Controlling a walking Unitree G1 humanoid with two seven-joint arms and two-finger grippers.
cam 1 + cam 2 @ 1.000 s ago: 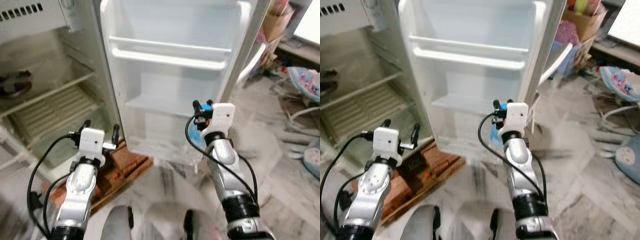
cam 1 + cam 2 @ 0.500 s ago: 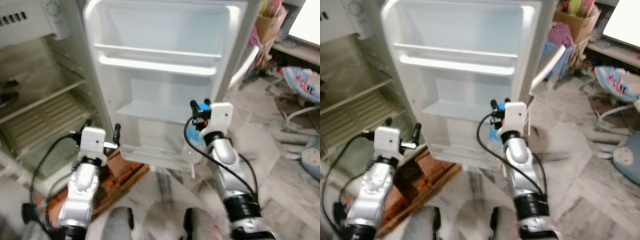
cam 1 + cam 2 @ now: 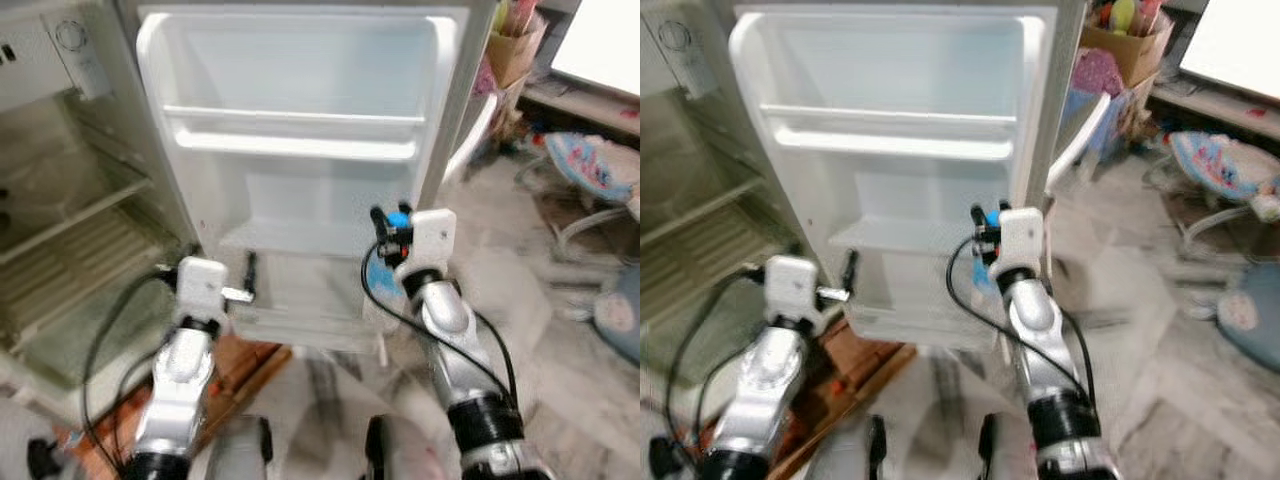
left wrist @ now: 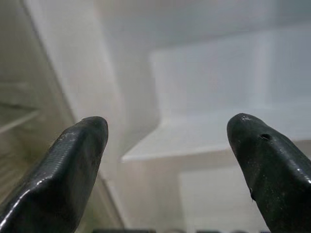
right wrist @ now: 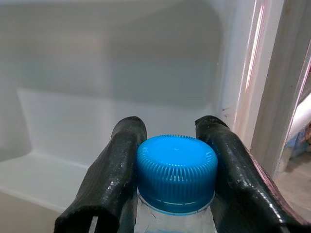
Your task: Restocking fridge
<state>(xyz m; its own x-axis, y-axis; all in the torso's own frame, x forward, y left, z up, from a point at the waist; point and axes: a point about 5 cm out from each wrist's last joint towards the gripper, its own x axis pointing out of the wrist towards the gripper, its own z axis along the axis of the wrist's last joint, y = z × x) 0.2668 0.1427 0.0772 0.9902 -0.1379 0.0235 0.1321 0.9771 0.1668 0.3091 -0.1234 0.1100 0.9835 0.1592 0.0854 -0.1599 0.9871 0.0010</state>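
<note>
The fridge stands with its white door (image 3: 300, 90) swung wide, showing an upper rail (image 3: 300, 140) and a lower door shelf (image 3: 290, 240), both bare. A clear bottle with a blue cap (image 5: 176, 170) is held upright in front of that lower shelf, near the door's right edge. My right gripper (image 3: 392, 215) is shut on the bottle's neck, one finger (image 5: 121, 160) on each side of the cap. To the left, my left gripper (image 4: 167, 141) is open and holds nothing; it points at the door's left part beside the fridge body.
The fridge's inside (image 3: 60, 250) with its wire shelf lies at the left. A wooden pallet (image 3: 250, 360) sits under the door. A cardboard box (image 3: 515, 50) and a colourful baby seat (image 3: 590, 165) stand on the marble floor at the right.
The camera has swung so the door sits further left and nearer. Both arms have come closer to the door. The right gripper keeps the bottle.
</note>
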